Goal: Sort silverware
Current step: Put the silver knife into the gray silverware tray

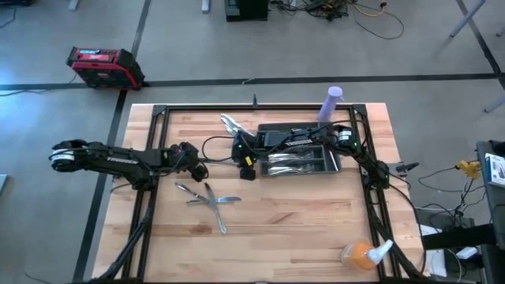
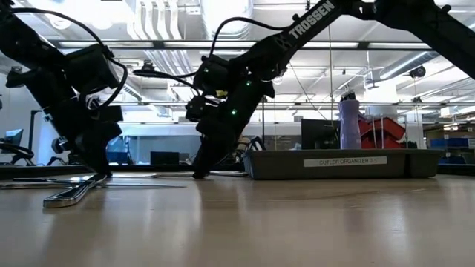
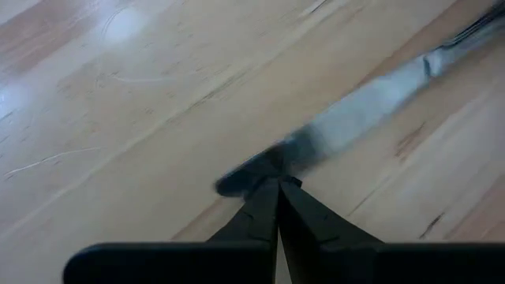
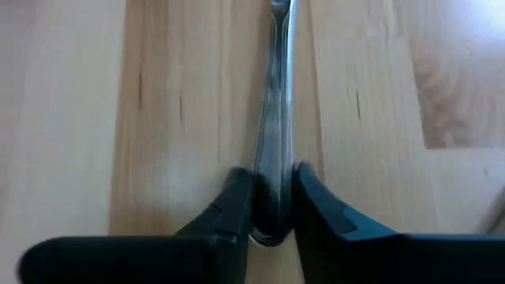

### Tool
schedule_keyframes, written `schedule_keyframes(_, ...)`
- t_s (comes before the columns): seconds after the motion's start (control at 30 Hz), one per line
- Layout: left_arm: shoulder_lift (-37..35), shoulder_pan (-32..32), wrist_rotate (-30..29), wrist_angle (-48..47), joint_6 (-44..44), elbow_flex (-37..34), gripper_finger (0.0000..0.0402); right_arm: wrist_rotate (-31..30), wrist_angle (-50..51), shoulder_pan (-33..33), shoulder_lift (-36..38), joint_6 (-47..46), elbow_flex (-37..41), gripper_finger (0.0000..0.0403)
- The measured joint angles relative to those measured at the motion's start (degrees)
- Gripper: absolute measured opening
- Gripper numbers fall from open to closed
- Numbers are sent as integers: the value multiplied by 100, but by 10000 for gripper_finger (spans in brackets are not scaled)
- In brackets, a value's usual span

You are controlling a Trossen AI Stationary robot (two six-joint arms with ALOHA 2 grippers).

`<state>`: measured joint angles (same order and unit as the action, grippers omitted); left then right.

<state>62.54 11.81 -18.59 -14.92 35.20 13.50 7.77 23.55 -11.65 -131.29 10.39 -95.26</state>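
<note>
My right gripper [image 4: 272, 207] clamps 1 slim silver utensil handle [image 4: 276, 134]; my left gripper [image 3: 276, 193] is pressed together beside a shiny silver knife [image 3: 371, 99].

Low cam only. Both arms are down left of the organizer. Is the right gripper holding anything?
Observer: Yes. In the right wrist view, the right gripper is shut on a silver handle over bare wood.
Operator: Left one?
Observer: The left gripper has its fingers closed at the end of a knife. I can't tell if it has a real hold.
Operator: Tray loaded?
Observer: In the high view, the tray already holds several pieces.
</note>
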Motion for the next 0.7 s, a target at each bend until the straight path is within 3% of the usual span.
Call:
schedule_keyframes(0.17,-79,-5,38,111,-196,-28,0,-42,46,39,-6,-4,11,8)
schedule_keyframes(0.47,-711,-145,449,425,-534,-57,0,-55,112,71,18,47,11,3)
schedule_keyframes(0.7,-1580,-621,858,745,-919,-11,0,-303,337,165,327,16,59,1)
